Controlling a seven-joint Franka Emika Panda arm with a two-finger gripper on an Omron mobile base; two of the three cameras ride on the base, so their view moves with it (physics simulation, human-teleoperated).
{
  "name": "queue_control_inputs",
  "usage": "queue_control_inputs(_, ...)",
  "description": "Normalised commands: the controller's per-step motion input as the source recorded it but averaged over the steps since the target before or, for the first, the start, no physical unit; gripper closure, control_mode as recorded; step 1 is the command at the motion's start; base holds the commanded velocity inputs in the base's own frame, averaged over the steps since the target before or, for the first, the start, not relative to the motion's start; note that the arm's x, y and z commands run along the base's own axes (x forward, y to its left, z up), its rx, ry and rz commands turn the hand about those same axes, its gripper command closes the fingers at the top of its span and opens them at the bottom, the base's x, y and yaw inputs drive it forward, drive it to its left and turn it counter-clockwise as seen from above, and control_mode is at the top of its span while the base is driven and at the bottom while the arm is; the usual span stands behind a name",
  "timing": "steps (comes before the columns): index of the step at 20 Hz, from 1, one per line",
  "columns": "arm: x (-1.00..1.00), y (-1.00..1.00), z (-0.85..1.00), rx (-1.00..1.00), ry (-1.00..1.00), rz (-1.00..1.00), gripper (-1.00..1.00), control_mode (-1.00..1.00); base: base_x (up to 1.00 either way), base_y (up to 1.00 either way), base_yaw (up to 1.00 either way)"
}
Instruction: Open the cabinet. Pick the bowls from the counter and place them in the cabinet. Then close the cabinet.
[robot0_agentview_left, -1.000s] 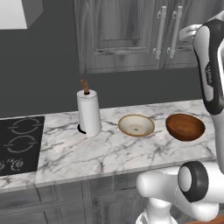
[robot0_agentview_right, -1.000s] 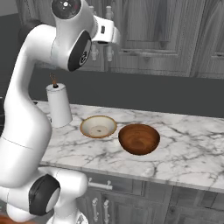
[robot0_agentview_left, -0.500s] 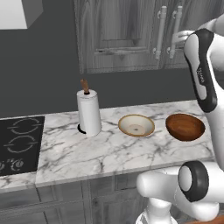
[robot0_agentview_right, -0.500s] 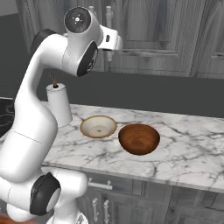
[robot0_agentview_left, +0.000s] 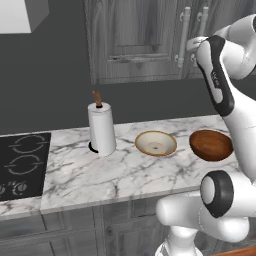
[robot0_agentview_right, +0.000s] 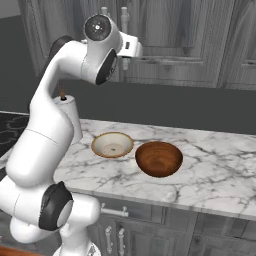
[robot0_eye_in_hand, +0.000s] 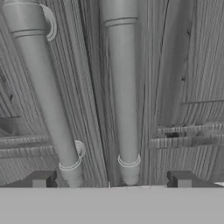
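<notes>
- The counter (robot0_agentview_left: 125, 175), a white marble slab veined grey, ran across the left base view with a thick front edge.
- At its left end sat the black cooktop (robot0_agentview_left: 20, 165), ring marks showing.
- A paper towel roll (robot0_agentview_left: 102, 129) stood upright just right of the cooktop, brown spindle poking from the top.
- The cream bowl (robot0_agentview_left: 156, 143), shallow and tan-rimmed, rested mid-slab.
- The reddish-brown bowl (robot0_agentview_left: 211, 145) sat just beside it on the right, apart, both upright.
</notes>
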Motion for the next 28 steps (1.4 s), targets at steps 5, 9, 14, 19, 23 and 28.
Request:
queue_control_inputs(5,0.51,-0.01,-0.05,0.00,0.00,0.00,-1.00,-1.00,0.00,0.00,0.00)
queue_control_inputs(9,0.49,-0.03,-0.05,0.00,0.00,0.00,-1.00,-1.00,0.00,0.00,0.00)
queue_control_inputs(14,0.46,-0.09,-0.02,0.00,0.00,0.00,-1.00,-1.00,0.00,0.00,0.00)
queue_control_inputs(19,0.35,-0.04,-0.06,0.00,0.00,0.00,-1.00,-1.00,0.00,0.00,0.00)
queue_control_inputs(23,0.37,0.00,-0.19,0.00,-0.01,0.00,1.00,-1.00,0.00,0.00,0.00)
queue_control_inputs(28,0.32,0.00,-0.23,0.00,-0.01,0.00,1.00,-1.00,0.00,0.00,0.00)
